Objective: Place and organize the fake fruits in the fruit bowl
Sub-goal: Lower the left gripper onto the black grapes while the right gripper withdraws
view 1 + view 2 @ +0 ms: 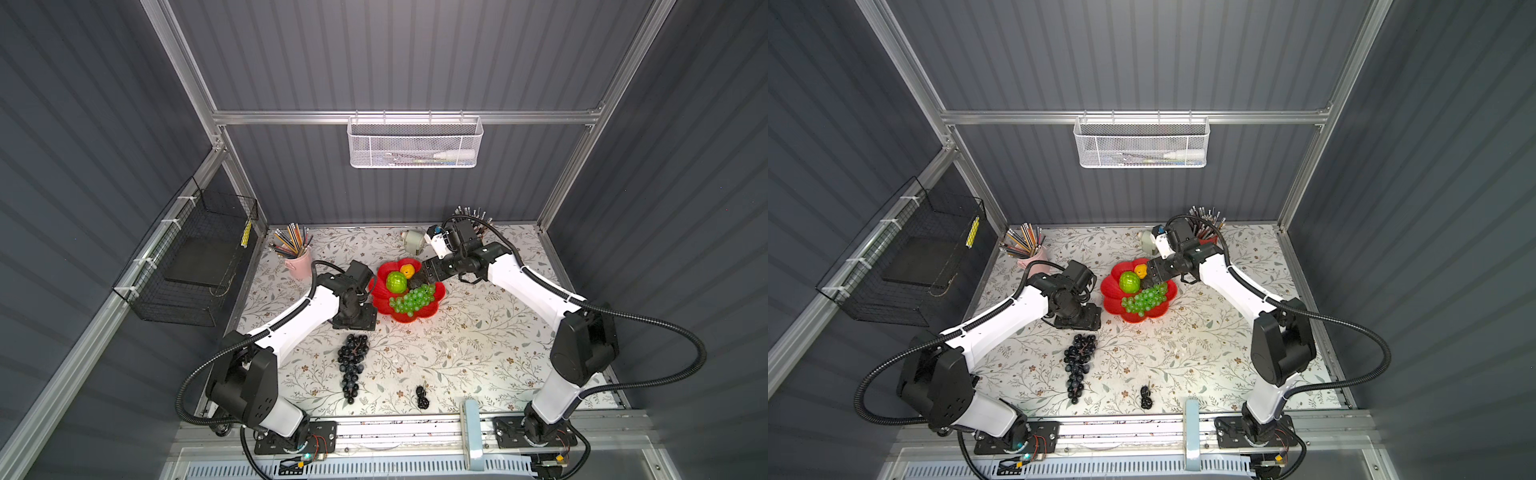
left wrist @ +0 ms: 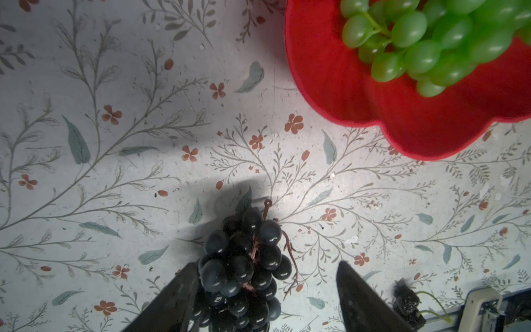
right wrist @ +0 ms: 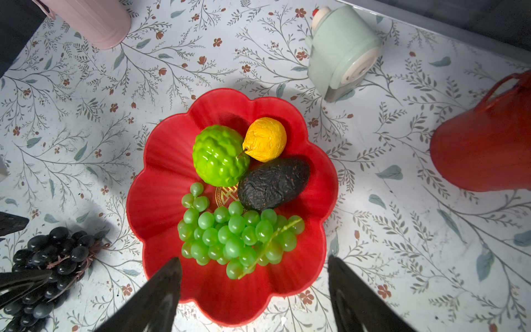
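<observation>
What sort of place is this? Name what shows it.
Probably a robot test booth dressed as a desk: aluminium frame with grey panel walls, left arm and right arm bolted to a front rail, floral tabletop with a pink pencil cup.

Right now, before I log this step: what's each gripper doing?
Left gripper: open, jaws above the black grape bunch, not clamped.
Right gripper: open, empty, above the fruit bowl.

We are counting one green grape bunch [image 3: 235, 232], one lime-green knobbly ball [image 3: 217, 155], one yellow pear-like fruit [image 3: 265, 139], one dark bumpy oval [image 3: 273, 184], one black grape bunch [image 1: 352, 365], one tiny black cluster [image 1: 422, 397], six fruits total; plus one fruit bowl [image 3: 161, 195], one pink pencil cup [image 1: 300, 264], one red pencil cup [image 3: 482, 143], one sharpener [image 3: 342, 49], one white basket [image 1: 415, 143], one black basket [image 1: 195, 266].
</observation>
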